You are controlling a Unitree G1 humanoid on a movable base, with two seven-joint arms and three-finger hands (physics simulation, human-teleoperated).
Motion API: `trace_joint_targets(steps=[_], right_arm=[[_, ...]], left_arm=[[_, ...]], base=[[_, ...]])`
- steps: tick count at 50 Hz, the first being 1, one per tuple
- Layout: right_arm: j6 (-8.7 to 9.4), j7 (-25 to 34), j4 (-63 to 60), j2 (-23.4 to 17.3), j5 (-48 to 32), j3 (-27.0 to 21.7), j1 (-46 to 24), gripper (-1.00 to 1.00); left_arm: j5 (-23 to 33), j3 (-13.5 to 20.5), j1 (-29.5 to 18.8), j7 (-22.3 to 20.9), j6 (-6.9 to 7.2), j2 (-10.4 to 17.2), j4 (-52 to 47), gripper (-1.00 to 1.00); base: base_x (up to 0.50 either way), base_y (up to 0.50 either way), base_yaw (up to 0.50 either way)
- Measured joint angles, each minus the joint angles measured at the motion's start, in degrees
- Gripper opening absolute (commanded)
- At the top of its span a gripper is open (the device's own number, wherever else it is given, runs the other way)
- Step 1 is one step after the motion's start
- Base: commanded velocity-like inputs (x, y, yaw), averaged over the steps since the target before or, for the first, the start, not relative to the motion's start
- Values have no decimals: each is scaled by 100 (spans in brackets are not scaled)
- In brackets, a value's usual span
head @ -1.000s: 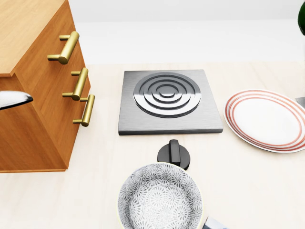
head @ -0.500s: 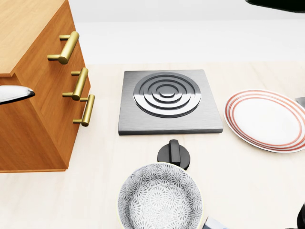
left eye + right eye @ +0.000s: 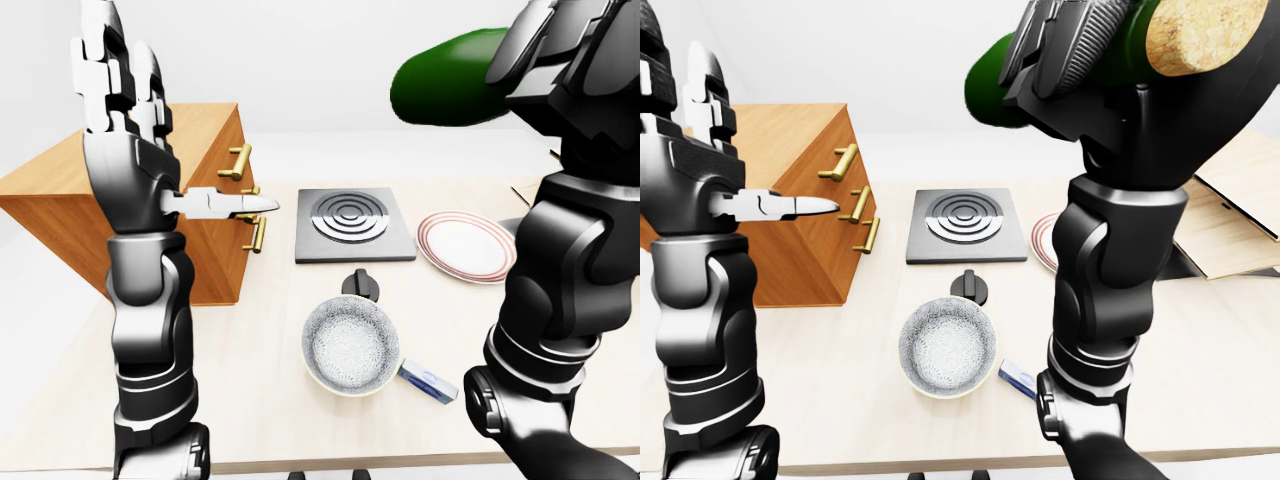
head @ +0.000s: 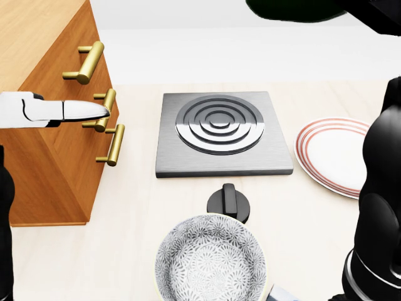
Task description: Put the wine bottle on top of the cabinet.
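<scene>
Since the picture a second before, both black arms had been brought up into the head view, and the green wine bottle (image 3: 1080,60) had been lifted high near the top edge. The table things had not been moved.

Nearest, a round bowl (image 4: 210,258) with a speckled grey inside was seen on the pale wooden table (image 4: 138,207). Just above it lay a small black knob (image 4: 229,203), then a flat square metal hob (image 4: 223,133) with shiny rings. To the right a white plate (image 3: 466,246) with red rim lines was laid.

The smooth bottle, with its round cork end, was gripped in the right hand (image 3: 1070,50), whose fingers were wrapped round it. The left hand (image 3: 118,70) was held upright, its fingers straight and spread, holding nothing. Behind it, at the left, the boxy brown wooden cabinet (image 3: 120,190) with gold bar handles was standing.
</scene>
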Motion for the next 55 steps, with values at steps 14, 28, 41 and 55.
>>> trace_joint_targets(steps=[14, 28, 41, 55], right_arm=[[0, 33, 149, 195, -215, 112, -90, -100], [0, 24, 247, 336, -305, 212, -196, -100], [0, 23, 243, 524, -319, 339, -111, -100], [0, 60, 88, 868, -494, 616, 301, -100]], left_arm=[[892, -497, -416, -279, 0, -428, 372, 100], [1638, -868, -750, -468, 0, -862, 800, 100], [2021, -1022, -1088, -494, 0, -1144, 1277, 100], [2173, -1088, -1391, -441, 0, -1292, 1832, 100]], base=[[0, 0, 0], [0, 0, 0], [0, 0, 0], [0, 0, 0]])
